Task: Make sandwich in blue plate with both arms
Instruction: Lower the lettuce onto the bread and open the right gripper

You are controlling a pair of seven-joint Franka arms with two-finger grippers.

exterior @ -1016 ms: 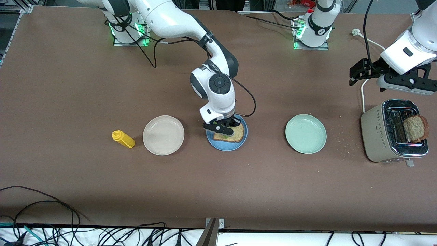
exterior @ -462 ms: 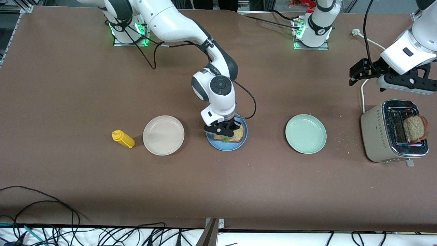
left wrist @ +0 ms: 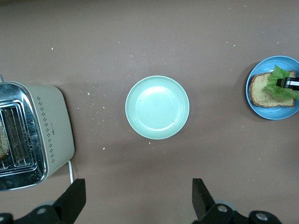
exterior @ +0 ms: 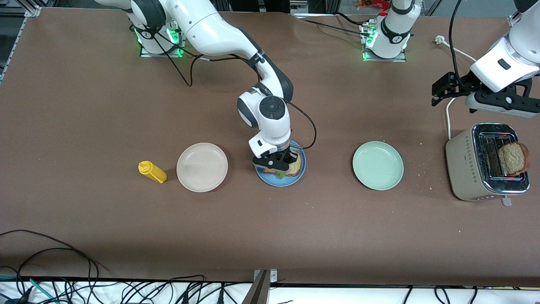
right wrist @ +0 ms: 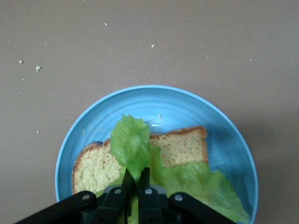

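The blue plate (exterior: 291, 180) sits mid-table between a beige plate and a mint-green plate; it also shows in the right wrist view (right wrist: 154, 105) and the left wrist view (left wrist: 261, 111). One slice of brown toast (right wrist: 184, 147) lies on it. My right gripper (right wrist: 136, 179) is low over the plate, shut on a ruffled green lettuce leaf (right wrist: 133, 140) that drapes over the toast. A second toast slice (exterior: 512, 158) stands in the toaster (exterior: 464, 169). My left gripper (left wrist: 138, 198) is open and empty, up in the air above the toaster's end of the table.
A beige plate (exterior: 202, 167) and a yellow mustard bottle (exterior: 152, 172) lie toward the right arm's end. A mint-green plate (exterior: 377, 165) lies between the blue plate and the toaster. Crumbs dot the table near the toaster. Cables run along the front edge.
My right gripper has shifted slightly nearer the front camera and lower over the blue plate with the lettuce. The left arm has not moved.
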